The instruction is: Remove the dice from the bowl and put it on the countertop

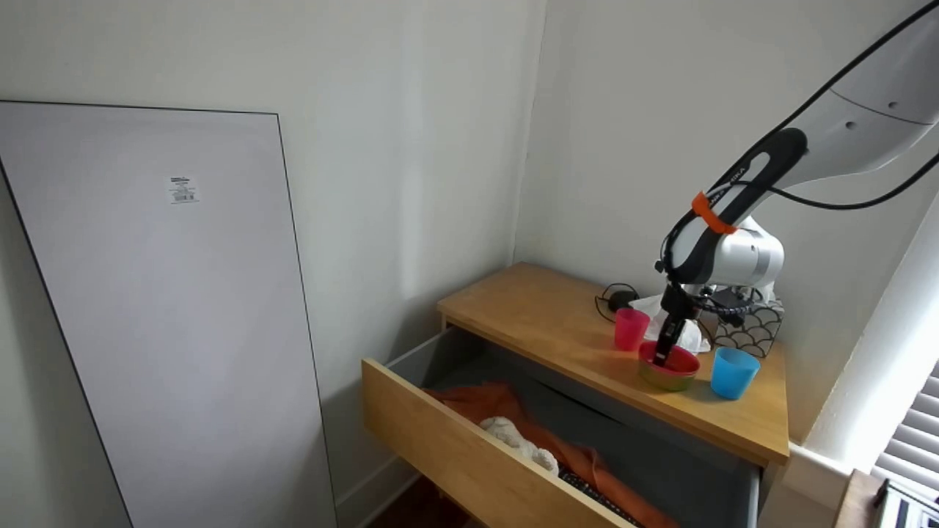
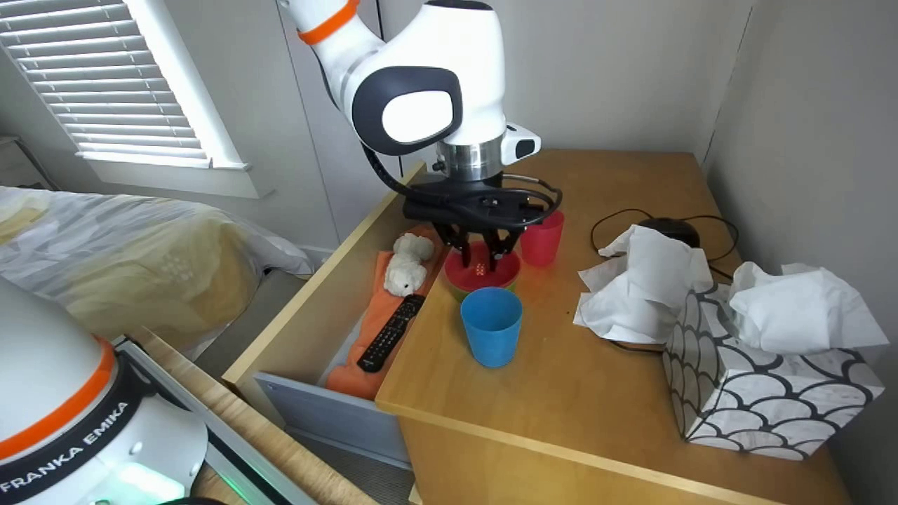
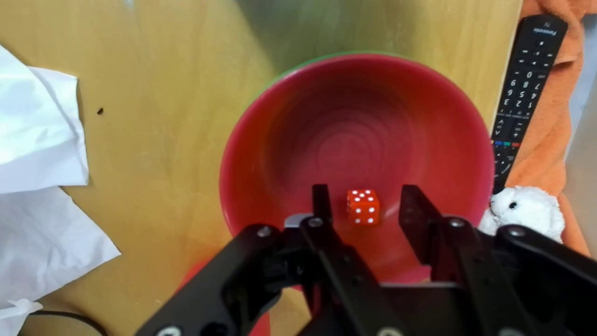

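Observation:
The red bowl [image 3: 345, 116] stands on the light tan wooden countertop [image 3: 154, 140], with a green edge showing beneath it. The red die [image 3: 363, 207] with white dots lies inside the bowl. My gripper [image 3: 364, 198] is open, its black fingertips down in the bowl on either side of the die, with a visible gap on both sides. In an exterior view the gripper [image 2: 480, 261] reaches down into the bowl [image 2: 511, 272], and the die [image 2: 480, 269] shows between the fingers. In an exterior view the bowl [image 1: 669, 378] hides the fingertips' lower end and the die.
A blue cup [image 2: 492, 330] and a pink-red cup [image 2: 544, 240] stand close to the bowl on opposite sides. White tissue [image 2: 642, 287], a patterned tissue box [image 2: 772, 393] and a black cable stand behind. The open drawer [image 1: 484, 447] holds orange cloth, a white plush and a remote [image 2: 389, 333].

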Controlling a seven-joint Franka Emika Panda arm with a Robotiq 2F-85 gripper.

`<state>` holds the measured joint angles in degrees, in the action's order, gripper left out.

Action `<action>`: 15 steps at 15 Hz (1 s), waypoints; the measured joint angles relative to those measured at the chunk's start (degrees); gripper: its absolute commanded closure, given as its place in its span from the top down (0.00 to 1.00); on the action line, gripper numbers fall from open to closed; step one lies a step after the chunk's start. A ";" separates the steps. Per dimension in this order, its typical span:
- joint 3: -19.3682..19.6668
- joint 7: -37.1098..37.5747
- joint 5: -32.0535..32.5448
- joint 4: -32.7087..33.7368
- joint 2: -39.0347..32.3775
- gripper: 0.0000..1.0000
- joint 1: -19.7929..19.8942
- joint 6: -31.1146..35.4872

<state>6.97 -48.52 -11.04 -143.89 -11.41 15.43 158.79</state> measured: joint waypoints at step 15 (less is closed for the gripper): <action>-5.47 -3.70 -4.01 2.29 -4.85 0.04 5.17 2.86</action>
<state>1.49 -52.22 -15.05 -141.60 -16.25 20.59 161.66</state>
